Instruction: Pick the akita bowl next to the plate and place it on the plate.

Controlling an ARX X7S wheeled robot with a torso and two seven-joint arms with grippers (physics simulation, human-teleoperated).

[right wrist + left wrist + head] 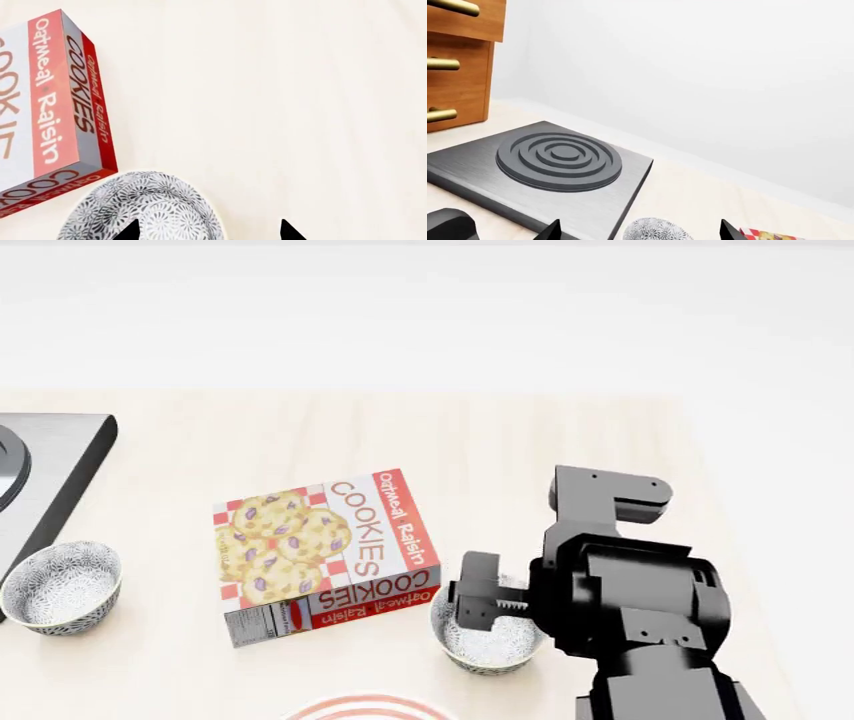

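The akita bowl is seen resting on the pale counter, just beside the lower right corner of the oatmeal raisin cookie box and just above the red-ringed edge of the plate, of which only a sliver is shown at the bottom of the head view. The right gripper is positioned directly over the bowl's rim, and in the right wrist view its two dark fingertips are seen spread apart on either side of the bowl's wall, so the jaws are judged to be parted and nothing is held. The bowl has not been lifted; the grasp, the lift, the carry to the plate and the release are all judged to be left. A second, identical patterned bowl is found at the far left, well apart from the plate and next to the dark burner plate; it is not the one meant. The left gripper is shown only by its tips in its own wrist view, spread wide with that second bowl between them and apparently untouched.
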